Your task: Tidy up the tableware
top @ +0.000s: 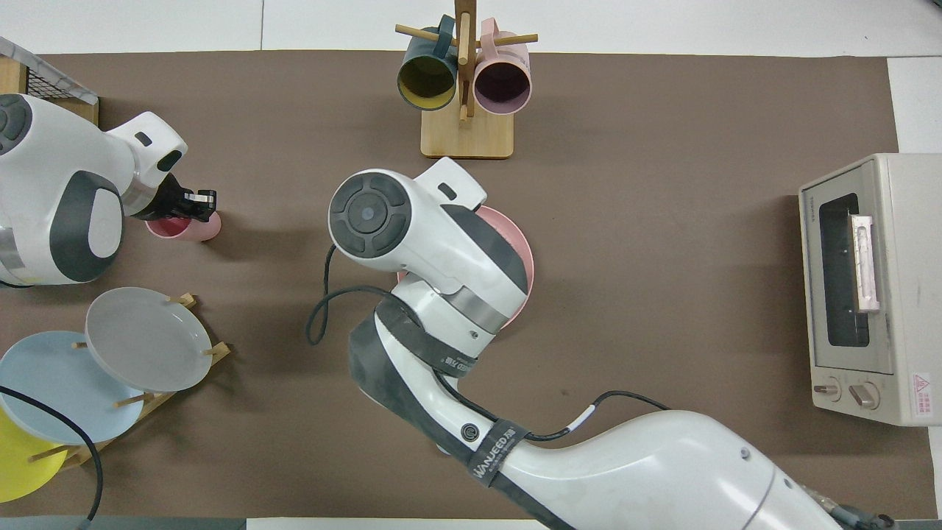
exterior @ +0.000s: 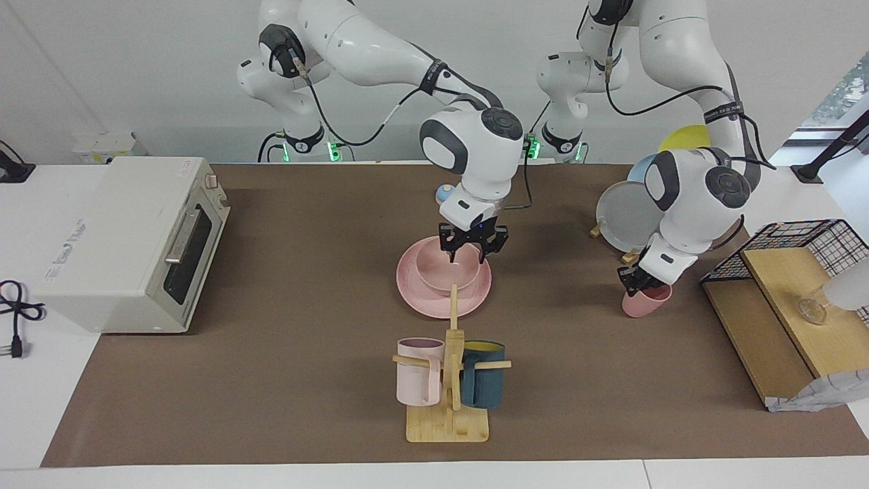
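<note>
On the brown mat in the middle of the table sits a wide, flat, round pink plate point(exterior: 415, 294), and a deep round pink bowl point(exterior: 445, 273) sits on it. Both look smooth and dull, not shiny. The right gripper point(exterior: 468, 255) hangs over the bowl's rim with its two black fingers spread apart, and they hold nothing. Toward the left arm's end of the table stands a small pink cup point(exterior: 647, 302) with no handle, wider at the top. The left gripper point(exterior: 634, 283) is down at the cup's rim; I cannot tell how far its fingers are open or if they grip the cup. Just beside that cup, nearer the robots, a wooden rack holds a round grey plate point(exterior: 623, 216) standing up. Farther from the robots than the pink plate, a wooden stand point(exterior: 449, 407) with pegs holds a pale pink mug point(exterior: 417, 372) and a dark teal mug point(exterior: 483, 377). A boxy white oven point(exterior: 129, 243) sits at the right arm's end.
</note>
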You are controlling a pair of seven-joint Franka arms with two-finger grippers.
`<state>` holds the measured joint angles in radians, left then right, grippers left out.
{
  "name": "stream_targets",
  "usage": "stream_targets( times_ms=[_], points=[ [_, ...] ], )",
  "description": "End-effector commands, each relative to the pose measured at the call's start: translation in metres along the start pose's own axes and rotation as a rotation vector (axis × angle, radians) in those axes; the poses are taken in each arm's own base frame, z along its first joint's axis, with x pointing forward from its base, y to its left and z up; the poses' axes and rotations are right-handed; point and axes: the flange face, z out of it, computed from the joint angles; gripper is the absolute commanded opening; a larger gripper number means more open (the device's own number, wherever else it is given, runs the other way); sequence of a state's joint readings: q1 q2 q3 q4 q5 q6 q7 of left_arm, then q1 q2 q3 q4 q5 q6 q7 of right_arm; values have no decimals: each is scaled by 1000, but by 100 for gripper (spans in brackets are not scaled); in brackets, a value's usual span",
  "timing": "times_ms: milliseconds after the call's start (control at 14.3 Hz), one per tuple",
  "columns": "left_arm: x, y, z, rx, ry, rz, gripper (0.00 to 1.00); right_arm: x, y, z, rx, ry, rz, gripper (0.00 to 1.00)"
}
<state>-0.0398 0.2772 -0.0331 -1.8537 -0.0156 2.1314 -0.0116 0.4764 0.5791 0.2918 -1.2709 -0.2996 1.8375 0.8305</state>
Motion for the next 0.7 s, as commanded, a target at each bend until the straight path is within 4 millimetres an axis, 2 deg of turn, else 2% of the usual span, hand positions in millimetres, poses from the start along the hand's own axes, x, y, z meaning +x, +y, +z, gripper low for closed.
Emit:
stream_targets(
  times_ms=[0, 70, 140, 209, 279, 349, 419, 488, 628],
  points=[
    [-1, 7, -22, 7, 18, 7, 0, 30, 83, -60, 58, -55, 3, 86],
    [0, 11, -45, 6, 12, -34, 0, 34, 113, -78, 51, -74, -9, 94],
    [2, 22, -67, 3, 5, -73, 0, 40, 154, -97, 27, -96, -13, 100],
    [5, 52, -101, -8, -14, -94, 0, 42, 189, -114, 5, -116, -36, 100],
    [7, 72, -140, -34, -33, -145, 0, 42, 222, -130, -9, -131, -66, 100],
    [5, 92, -163, -41, -69, -192, 0, 44, 251, -140, -14, -143, -91, 100],
    [3, 129, -184, -32, -98, -234, 0, 44, 277, -149, -8, -153, -106, 100],
    [0, 167, -201, -33, -87, -262, 0, 41, 299, -148, -13, -161, -89, 100],
    [-13, 249, -202, -36, -66, -354, 0, 32, 333, -146, -34, -175, -69, 100]
  ],
)
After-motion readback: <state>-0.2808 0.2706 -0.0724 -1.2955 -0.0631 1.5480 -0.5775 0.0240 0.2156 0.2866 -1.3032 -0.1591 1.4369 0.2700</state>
